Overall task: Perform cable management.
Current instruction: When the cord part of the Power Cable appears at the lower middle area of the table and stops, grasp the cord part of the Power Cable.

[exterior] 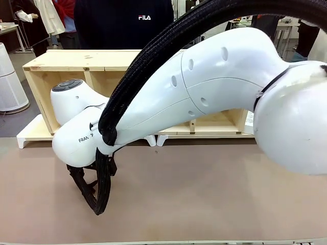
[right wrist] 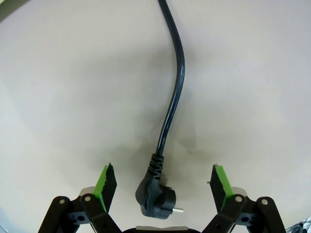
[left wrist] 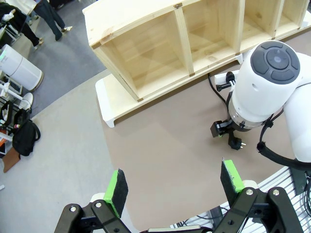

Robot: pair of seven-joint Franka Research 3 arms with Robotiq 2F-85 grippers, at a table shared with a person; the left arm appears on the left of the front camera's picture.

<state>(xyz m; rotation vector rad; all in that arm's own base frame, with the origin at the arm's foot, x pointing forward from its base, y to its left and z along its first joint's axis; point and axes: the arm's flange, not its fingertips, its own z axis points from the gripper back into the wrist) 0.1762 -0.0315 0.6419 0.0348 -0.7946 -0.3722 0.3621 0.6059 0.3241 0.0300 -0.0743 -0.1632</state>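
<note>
The right gripper [right wrist: 163, 180] points straight down at the pale brown table [right wrist: 58, 97], its green pads [right wrist: 107, 180] spread wide on either side of the small black angled plug [right wrist: 154, 196] and touching neither side of it. From the plug, the thin glossy black cable [right wrist: 175, 97] lies on the table and curves away. The left wrist view looks down from higher up: the left gripper [left wrist: 174, 182] hangs spread and empty, and the white right arm [left wrist: 269, 82] stands over the plug near the pale wooden shelf [left wrist: 146, 48]. In the front view that arm, with its thick braided black sleeve [exterior: 153, 51], reaches across to the robot's left.
</note>
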